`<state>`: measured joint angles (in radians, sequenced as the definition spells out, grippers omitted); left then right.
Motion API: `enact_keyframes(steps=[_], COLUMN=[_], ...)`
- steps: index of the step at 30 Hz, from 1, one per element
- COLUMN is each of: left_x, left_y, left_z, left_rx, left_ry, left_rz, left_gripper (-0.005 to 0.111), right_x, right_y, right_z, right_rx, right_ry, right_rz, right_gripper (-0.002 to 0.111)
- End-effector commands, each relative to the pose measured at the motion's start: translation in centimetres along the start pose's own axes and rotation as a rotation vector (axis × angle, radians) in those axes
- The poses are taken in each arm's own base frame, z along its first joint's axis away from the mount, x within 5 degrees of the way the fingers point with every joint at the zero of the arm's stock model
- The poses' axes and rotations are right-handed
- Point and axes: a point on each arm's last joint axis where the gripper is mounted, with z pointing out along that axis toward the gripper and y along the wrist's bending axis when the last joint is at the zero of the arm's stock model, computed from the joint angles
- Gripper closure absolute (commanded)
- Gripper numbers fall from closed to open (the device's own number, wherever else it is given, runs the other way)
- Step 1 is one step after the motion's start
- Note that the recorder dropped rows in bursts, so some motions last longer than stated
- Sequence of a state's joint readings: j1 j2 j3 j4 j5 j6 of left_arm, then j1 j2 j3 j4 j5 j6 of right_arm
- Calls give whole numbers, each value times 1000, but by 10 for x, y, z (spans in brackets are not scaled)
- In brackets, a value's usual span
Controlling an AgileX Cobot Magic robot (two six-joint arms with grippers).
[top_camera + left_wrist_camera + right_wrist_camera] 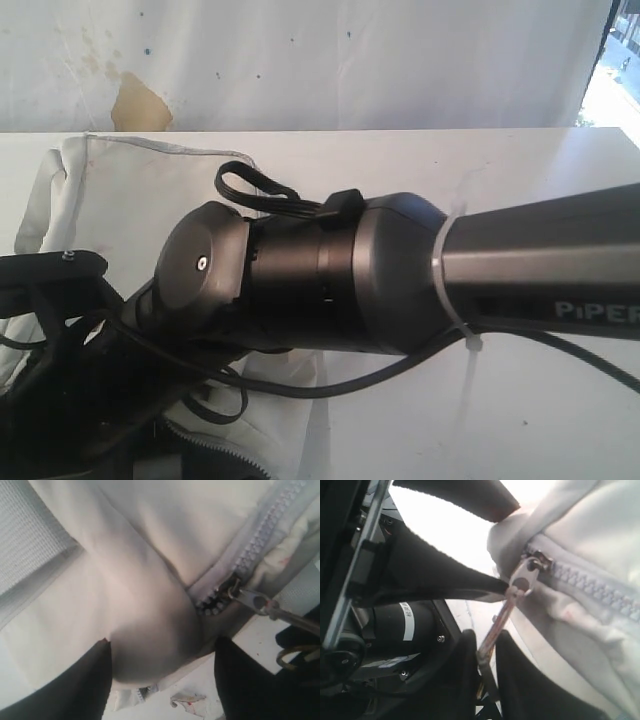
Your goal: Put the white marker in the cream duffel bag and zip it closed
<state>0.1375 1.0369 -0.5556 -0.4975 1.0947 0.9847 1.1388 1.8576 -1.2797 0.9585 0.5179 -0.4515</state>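
One grip, left jaws closing on cream duffel bag point(150, 545), right jaws clamping zipper pull point(498, 624), arm point(400, 270) screening bag

White table point(560, 420); stained white backdrop point(300, 60) behind

Lying on the left part of the table point(540, 170): the cream duffel bag point(110, 185), partly hiding behind the right arm point(400, 270), itself stretching in from the right edge across the middle. Sitting between the fingers of the left gripper point(160, 650), which are still closing on it: a fold of the bag, just beside the zipper slider point(226, 587). Running away from that slider and passing between the pressed-together fingers of the right gripper point(487, 647): the zipper pull point(520, 582).
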Motion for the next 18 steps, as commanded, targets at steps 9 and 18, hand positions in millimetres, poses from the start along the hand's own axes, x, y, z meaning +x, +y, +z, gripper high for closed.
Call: enact_keyframes(steps=[9,18], left_x=[-6,-4], left_y=[-3,-5], left_z=[4,4], left_rx=[-31,-11], left_ry=[-30,-6], left_rz=[201,235], left_gripper=[44,106], right_x=[-4,-5], right_y=[0,0], right_z=[-5,-5], right_rx=[14,15], right_ry=[-37,-37], right_rz=[-7,-7], right_gripper=[108,108])
